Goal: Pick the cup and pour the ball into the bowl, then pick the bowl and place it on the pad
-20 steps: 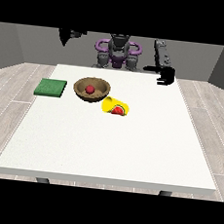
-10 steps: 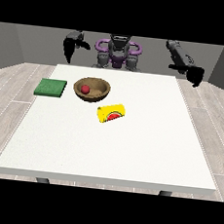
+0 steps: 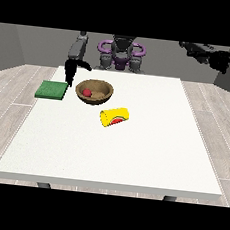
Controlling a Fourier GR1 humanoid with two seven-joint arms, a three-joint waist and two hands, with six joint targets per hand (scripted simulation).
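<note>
A wooden bowl (image 3: 100,89) stands on the white table (image 3: 132,159) at its far left part, with a red ball (image 3: 87,92) inside it. Just nearer the camera and to the right, a yellow cup (image 3: 114,117) lies on its side, apart from the bowl. A green pad (image 3: 52,90) lies flat to the left of the bowl. The hand at the view's left (image 3: 70,69) hangs with fingers pointing down, above the gap between pad and bowl, holding nothing. The hand at the view's right (image 3: 219,60) is raised high beyond the table's right edge, relaxed and empty.
The robot's torso (image 3: 121,55) stands behind the table's far edge. Grey plank floor surrounds the table on all sides.
The hand at the view's left came down from beside the robot's shoulder to hang near the pad and bowl. The other hand swung farther right. The cup rolled slightly nearer the camera, then stayed.
</note>
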